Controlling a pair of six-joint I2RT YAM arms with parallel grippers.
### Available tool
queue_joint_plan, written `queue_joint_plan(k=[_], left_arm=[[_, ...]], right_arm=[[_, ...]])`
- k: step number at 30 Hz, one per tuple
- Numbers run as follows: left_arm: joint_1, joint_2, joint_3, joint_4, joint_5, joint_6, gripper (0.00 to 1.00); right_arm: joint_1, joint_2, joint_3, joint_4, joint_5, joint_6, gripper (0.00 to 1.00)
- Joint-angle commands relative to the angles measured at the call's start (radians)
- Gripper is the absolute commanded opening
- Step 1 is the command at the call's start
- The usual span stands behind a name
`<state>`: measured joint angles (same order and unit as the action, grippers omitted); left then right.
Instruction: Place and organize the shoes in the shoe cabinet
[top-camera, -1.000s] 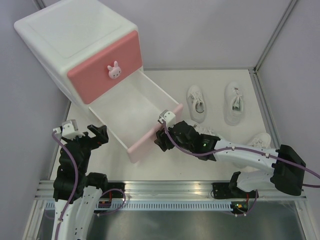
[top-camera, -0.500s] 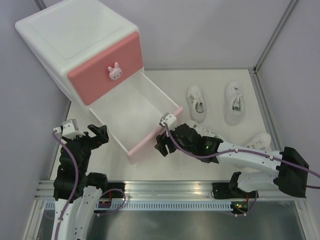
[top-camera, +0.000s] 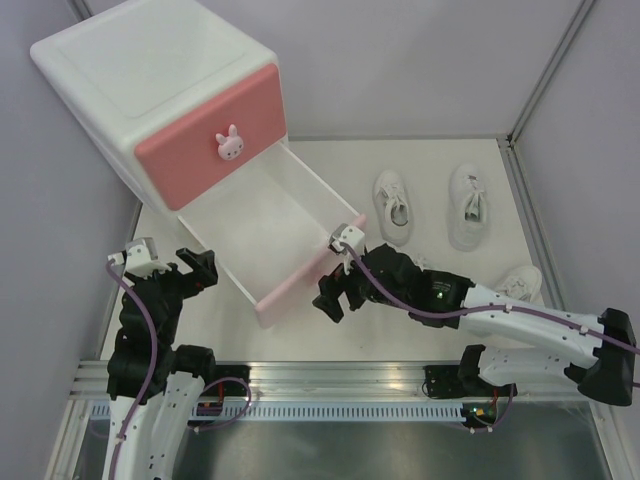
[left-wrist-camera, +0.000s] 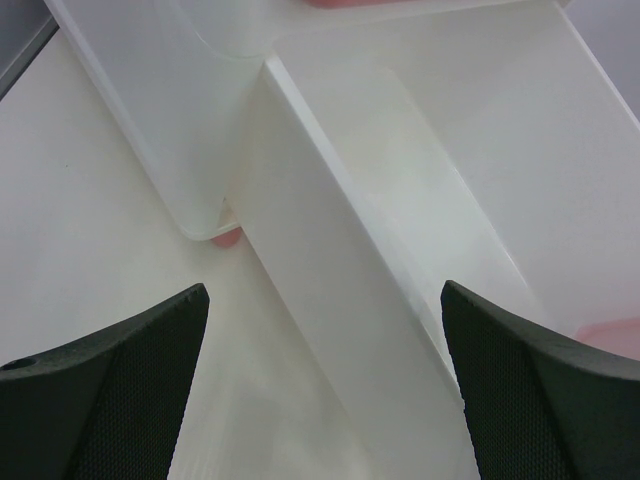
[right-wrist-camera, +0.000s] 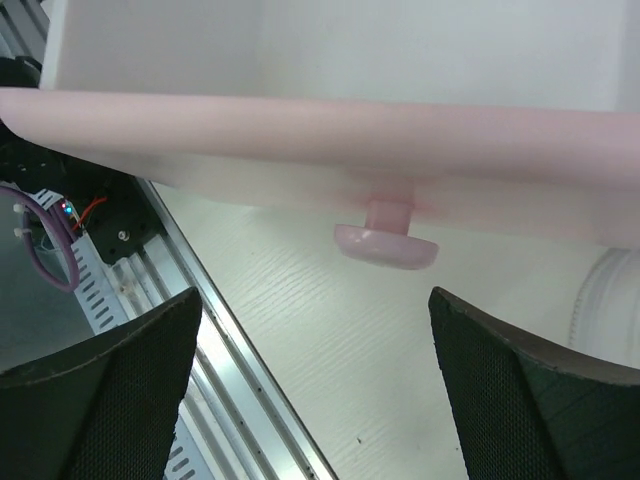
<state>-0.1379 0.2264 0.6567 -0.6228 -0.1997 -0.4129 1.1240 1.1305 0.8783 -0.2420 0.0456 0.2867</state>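
Observation:
The shoe cabinet (top-camera: 150, 75) stands at the far left, its upper drawer shut. Its lower drawer (top-camera: 262, 222) is pulled out and holds nothing. Two white shoes (top-camera: 394, 207) (top-camera: 469, 205) lie on the table to the right, and a third (top-camera: 520, 282) peeks out behind my right arm. My right gripper (top-camera: 334, 292) is open just in front of the drawer's pale pink front (right-wrist-camera: 300, 130), its knob (right-wrist-camera: 385, 243) a little beyond the fingers, untouched. My left gripper (top-camera: 197, 268) is open beside the drawer's left wall (left-wrist-camera: 330, 230), holding nothing.
An aluminium rail (top-camera: 340, 375) runs along the near table edge, close under the right gripper (right-wrist-camera: 314, 295). Grey walls close in the left, back and right sides. A pink cabinet foot (left-wrist-camera: 228, 236) shows near the left gripper (left-wrist-camera: 325, 288).
My right gripper has opened, let go of the lower drawer's knob, and drawn back a little toward the near edge. The left arm has not moved.

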Motion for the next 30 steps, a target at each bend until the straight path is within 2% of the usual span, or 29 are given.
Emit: queue_joint_plan(k=[1, 8, 12, 15, 19, 22, 30], left_arm=[[-0.002, 0.005, 0.011, 0.021, 0.028, 0.014, 1.0], [-0.002, 0.013, 0.098, -0.044, 0.12, -0.001, 1.0], [-0.002, 0.001, 0.145, -0.066, 0.112, 0.016, 1.0], [-0.002, -0.027, 0.144, -0.069, 0.102, 0.023, 1.0], [-0.002, -0.071, 0.127, -0.069, 0.08, 0.028, 1.0], [-0.003, -0.107, 0.115, -0.068, 0.077, 0.026, 1.0], [-0.003, -0.209, 0.069, -0.052, 0.049, 0.028, 1.0]], right_arm=[[0.003, -0.072, 0.096, -0.15, 0.098, 0.019, 0.98], [0.003, -0.187, 0.166, -0.433, 0.298, 0.083, 0.98], [0.0, -0.248, 0.145, -0.58, 0.393, 0.14, 0.98], [-0.015, -0.291, 0.099, -0.631, 0.415, 0.199, 0.98], [-0.05, -0.327, 0.025, -0.658, 0.433, 0.253, 0.95], [-0.128, -0.318, -0.027, -0.663, 0.415, 0.264, 0.95], [-0.423, -0.279, -0.139, -0.524, 0.29, 0.215, 0.96]])
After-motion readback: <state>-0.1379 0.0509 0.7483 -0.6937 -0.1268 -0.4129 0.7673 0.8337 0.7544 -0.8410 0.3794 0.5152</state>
